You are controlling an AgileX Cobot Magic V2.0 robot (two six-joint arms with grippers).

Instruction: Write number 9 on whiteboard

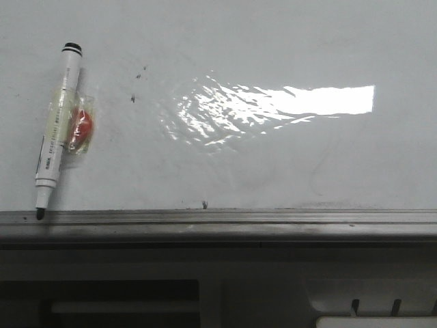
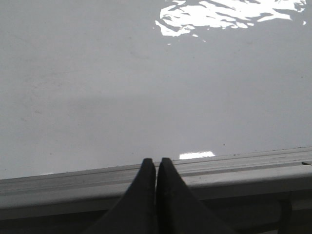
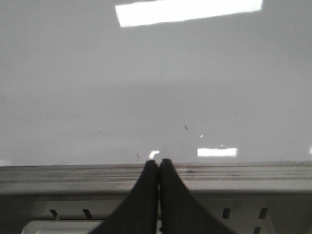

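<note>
The whiteboard [image 1: 273,164] fills the front view, glossy white with bright glare at its middle and a grey metal tray edge [image 1: 218,220] along the bottom. No number 9 shows on it, only small dark specks. A white marker [image 1: 57,130] with a black cap end and black tip lies on the board at the left, tip down at the tray, with tape and a red piece [image 1: 80,128] on its side. My left gripper [image 2: 156,161] is shut and empty over the tray edge. My right gripper [image 3: 159,162] is shut and empty over the tray edge too. Neither gripper shows in the front view.
Below the tray edge is the robot's grey base housing [image 1: 273,287] with slots at the right. The board [image 2: 146,87] shows in the left wrist view and in the right wrist view [image 3: 156,87], with glare patches.
</note>
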